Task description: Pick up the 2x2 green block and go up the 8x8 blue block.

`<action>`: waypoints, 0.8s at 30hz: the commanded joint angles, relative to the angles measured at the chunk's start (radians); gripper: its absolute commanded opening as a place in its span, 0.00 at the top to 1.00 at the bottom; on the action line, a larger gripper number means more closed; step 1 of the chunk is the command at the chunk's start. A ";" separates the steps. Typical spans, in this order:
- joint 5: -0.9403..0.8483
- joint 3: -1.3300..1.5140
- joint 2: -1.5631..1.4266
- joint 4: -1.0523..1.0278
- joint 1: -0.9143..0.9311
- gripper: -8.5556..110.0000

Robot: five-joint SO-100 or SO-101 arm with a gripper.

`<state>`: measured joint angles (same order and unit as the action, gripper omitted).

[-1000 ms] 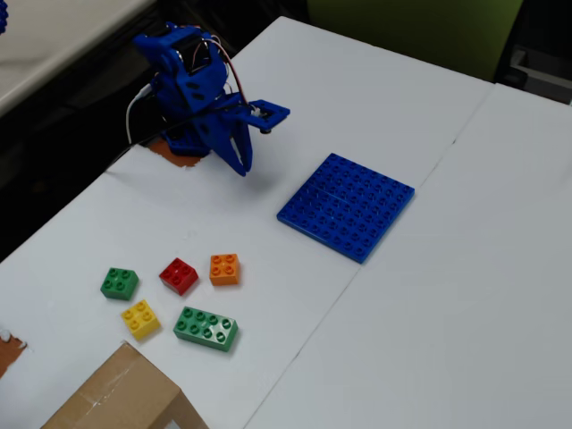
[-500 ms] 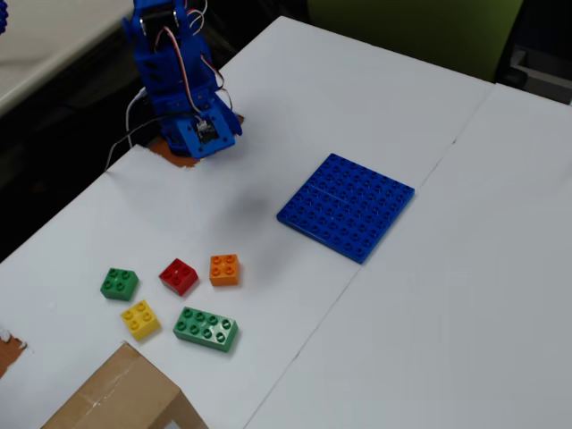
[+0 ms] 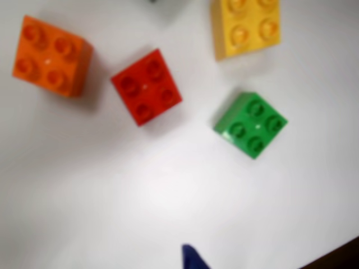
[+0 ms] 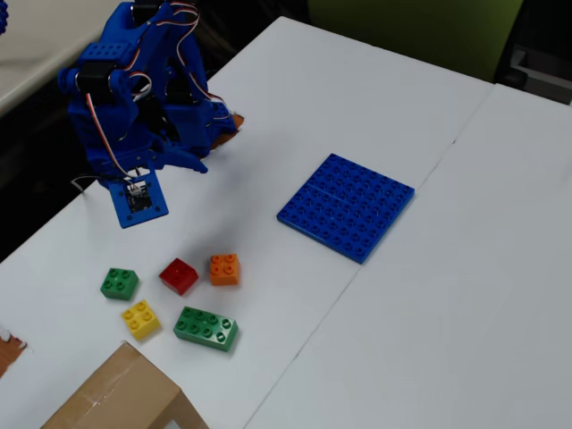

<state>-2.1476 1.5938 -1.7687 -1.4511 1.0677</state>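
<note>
The 2x2 green block (image 4: 119,282) lies free on the white surface (image 4: 295,116), toward the lower left of the fixed view, below the claw (image 4: 183,161). The claw hangs above the bricks, well apart from them. I cannot tell whether it is spread or pressed together (only a blue tip (image 3: 193,259) pokes in at the wrist view's bottom edge). In that view the block (image 3: 251,124) sits right of centre, up and right from the tip, square and turned diagonally. The 8x8 blue block (image 4: 347,206) lies well to the right in the fixed view.
</note>
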 commanded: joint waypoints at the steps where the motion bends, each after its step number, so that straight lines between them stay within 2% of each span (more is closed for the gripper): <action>1: -0.015 -0.078 0.043 0.054 0.043 0.52; 5: -0.021 -0.132 0.135 0.092 0.066 0.55; 15: -0.052 -0.400 0.417 0.126 0.126 0.55; 21: -0.029 -0.506 0.523 0.110 0.156 0.57; 24: -0.008 -0.624 0.586 0.021 0.169 0.57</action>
<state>-2.1767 1.0876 -1.1980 -1.3637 1.2241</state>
